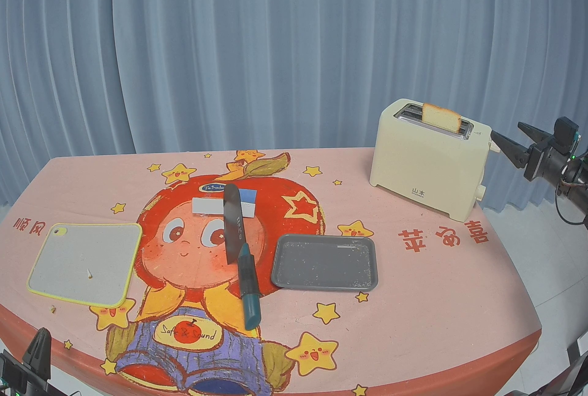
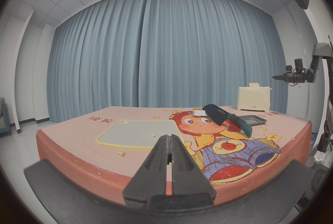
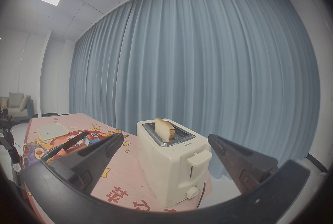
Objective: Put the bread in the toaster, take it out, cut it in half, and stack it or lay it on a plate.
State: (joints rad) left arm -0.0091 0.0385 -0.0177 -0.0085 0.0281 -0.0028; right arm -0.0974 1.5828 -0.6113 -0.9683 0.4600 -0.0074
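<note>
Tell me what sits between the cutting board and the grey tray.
The knife, its blade resting on a white-and-blue block, lies between cutting board and tray, as the head view shows.

Smooth cream plastic toaster (image 1: 429, 170) with a shiny metal top; matt grey tray (image 1: 324, 262); printed cloth (image 1: 441, 299) over the bench (image 1: 86, 182); dull dark knife (image 1: 234, 225) blade

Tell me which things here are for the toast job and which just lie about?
For the job: bread slice, toaster, knife, cutting board, grey tray.
Lying about: white-and-blue block under the knife blade, crumb near the board.
</note>
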